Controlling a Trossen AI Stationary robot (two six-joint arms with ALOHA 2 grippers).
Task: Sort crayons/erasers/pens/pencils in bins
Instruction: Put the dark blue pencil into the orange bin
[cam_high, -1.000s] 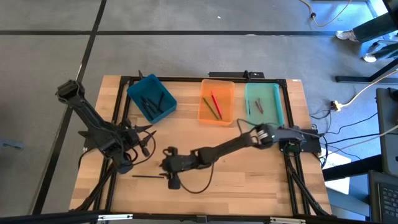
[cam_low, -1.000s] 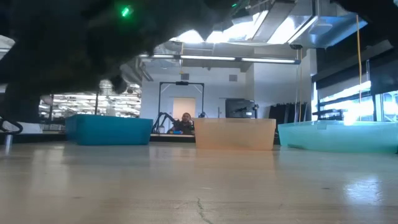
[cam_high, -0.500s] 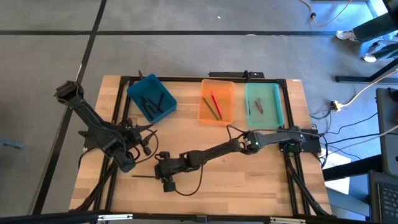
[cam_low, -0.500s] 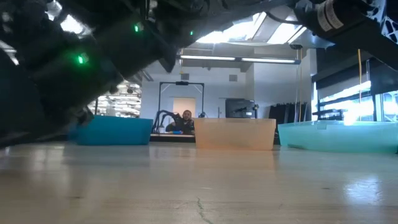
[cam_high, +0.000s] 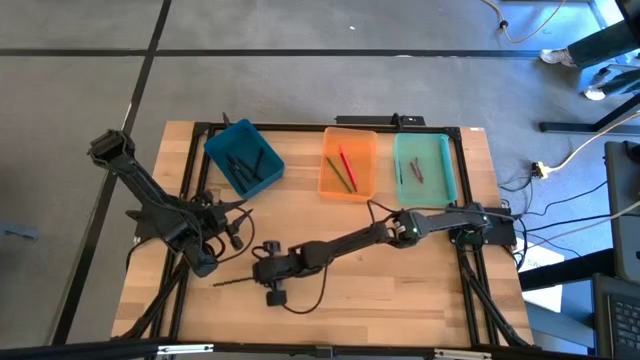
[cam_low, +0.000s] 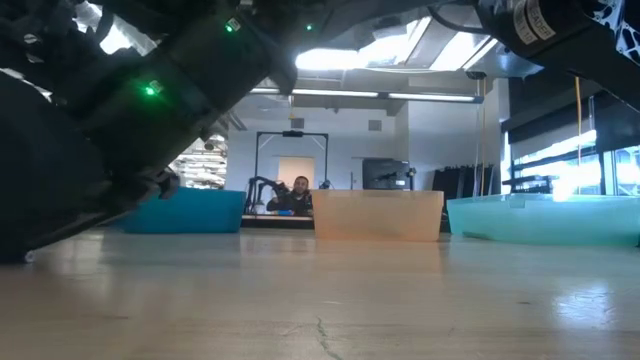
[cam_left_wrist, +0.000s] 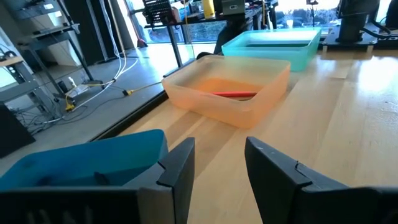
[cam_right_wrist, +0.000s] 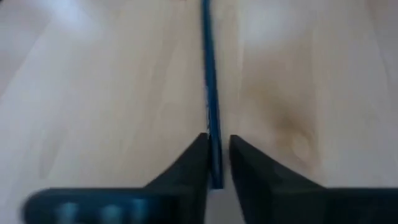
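Right gripper: the right gripper (cam_right_wrist: 216, 163) is reaching low over the bare wood well in front of the teal bin (cam_high: 244, 156), and its two fingers (cam_right_wrist: 189, 167) are pinching together on the near end of a thin dark pencil (cam_right_wrist: 209, 93), with the shaft sitting in the narrow slot between them.

Held thing: the pencil (cam_high: 232, 283) is lying flat on the table (cam_high: 400, 290), on the side of the right gripper (cam_high: 262, 279) nearer the left arm, well apart from all three bins.

Long axis: the pencil is running roughly parallel to the table's front edge, one end between the fingers and the free end pointing away towards the left arm's side; which end carries the tip cannot be told.

Risk, grip: the hold is sitting at the very end of the shaft, so the pencil is likely to pivot or droop once lifted, and could slide out of so short a bite.

Risk, carry: a long free end swinging on the way to the teal bin could catch that bin's rim or the dark sticks already lying in it.

Risk, left arm: the left gripper (cam_left_wrist: 217, 165) is waiting with its fingers apart, just in front of the teal bin, near enough that a wide swing could brush it.

Other bins: the orange bin (cam_high: 348, 164) and mint bin (cam_high: 424, 168) are standing beside the teal bin, each holding a few sticks.
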